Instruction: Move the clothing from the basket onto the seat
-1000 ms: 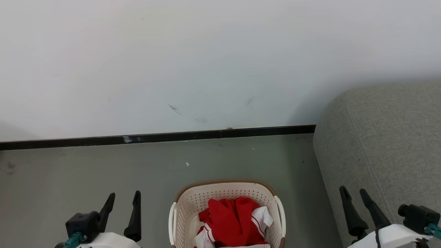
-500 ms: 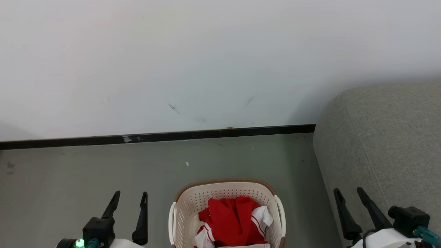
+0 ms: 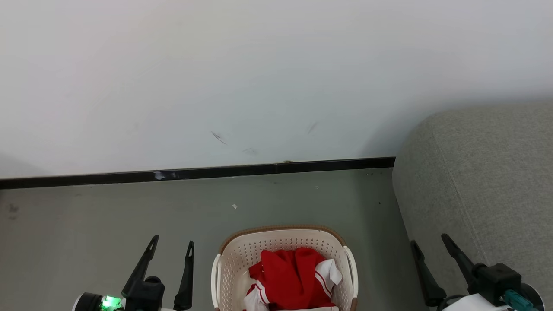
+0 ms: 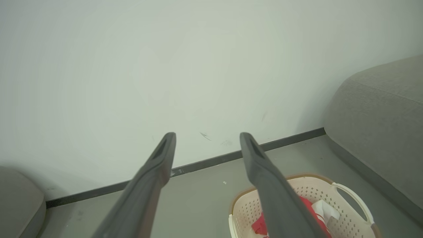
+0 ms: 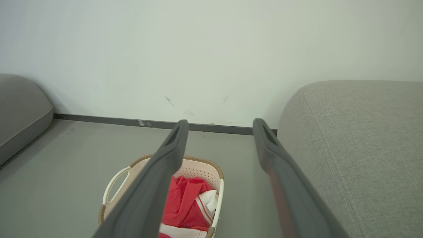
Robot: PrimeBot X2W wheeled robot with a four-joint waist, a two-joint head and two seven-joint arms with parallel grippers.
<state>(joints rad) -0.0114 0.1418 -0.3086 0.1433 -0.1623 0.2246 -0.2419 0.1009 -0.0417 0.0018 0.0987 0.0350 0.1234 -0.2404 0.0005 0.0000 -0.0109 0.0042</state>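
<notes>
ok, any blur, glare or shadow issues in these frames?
Head view: sharp, evenly lit, no glare; soft shadow on the wall beside the seat. Left wrist view: the left tool's fingers are blurred near the lens. Right wrist view: the right tool's fingers equally soft; basket and clothing reasonably clear.

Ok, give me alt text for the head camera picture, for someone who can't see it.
A cream laundry basket holding red and white clothing sits on a grey floor before a white wall, with a grey sofa to its right. The robot's left hand and right hand, both open, flank the basket.
</notes>
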